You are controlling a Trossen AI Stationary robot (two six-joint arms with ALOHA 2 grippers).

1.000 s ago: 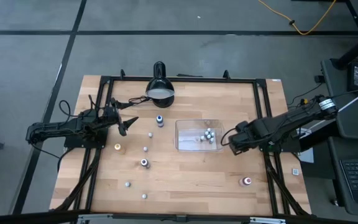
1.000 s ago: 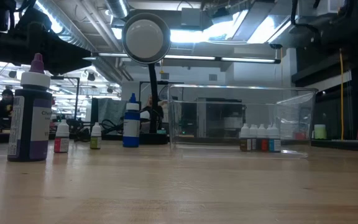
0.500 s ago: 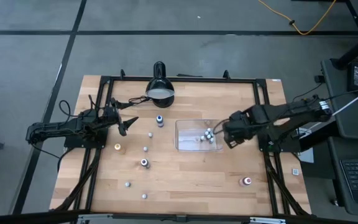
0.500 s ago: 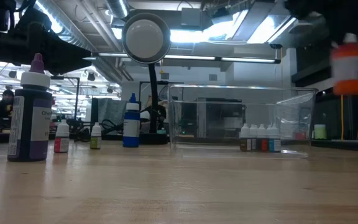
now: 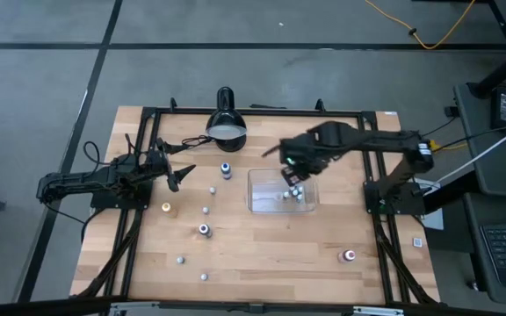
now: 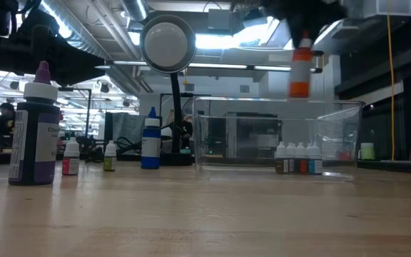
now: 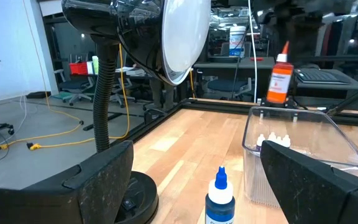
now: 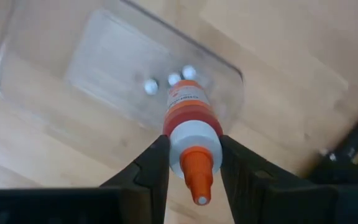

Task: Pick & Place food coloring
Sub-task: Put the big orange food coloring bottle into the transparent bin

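Hovering now over the clear tray, right tool clamped on orange bottle, moved leftward.

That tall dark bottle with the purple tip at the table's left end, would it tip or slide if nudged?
The dark bottle with the purple tip stands upright, taller than wide, so a push near its cap would probably tip it. Pushed low, it likely slides on the smooth wooden table. On its side, its apparently round body may roll. How full it is can't be seen, so its weight is uncertain.
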